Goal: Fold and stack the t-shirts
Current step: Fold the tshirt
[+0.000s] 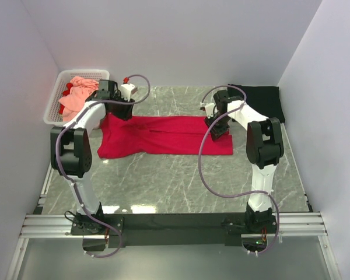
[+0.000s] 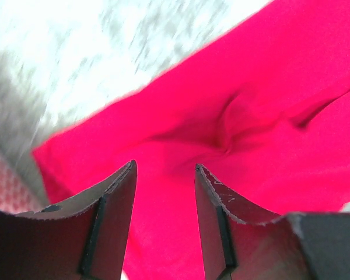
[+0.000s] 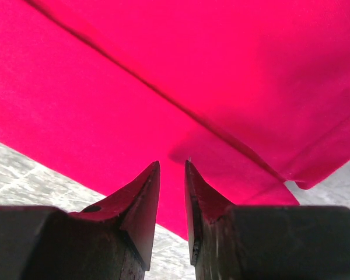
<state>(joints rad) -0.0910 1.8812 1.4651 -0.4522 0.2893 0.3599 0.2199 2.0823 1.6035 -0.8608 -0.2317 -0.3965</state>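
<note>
Table [image 1: 181, 181]: A grey top with white lines like stone is seen under everything.

Red shirt [image 1: 163, 135]: It is laid flat across the middle of the table, from left to right. The left end is spread wider than the right end. A few folds and wrinkles are seen in the cloth.

Right gripper [image 3: 172, 163]: It is held low over the right end of the red shirt, close to the edge of the cloth. Its fingers are almost together, and only a thin gap is left. No cloth is pinched there.

Left gripper [image 2: 163, 166]: It is held at the far left corner of the red shirt. Its fingers are spread well apart, and nothing is held between them. Red cloth with a deep crease is seen just past the tips.

Black shirt [image 1: 262, 99]: It is folded and laid at the far right corner of the table, apart from the red shirt.

Basket [image 1: 52, 99]: A white basket is placed at the far left corner, by the wall.

Pink shirt [image 1: 79, 93]: It is bunched up inside the basket.
</note>
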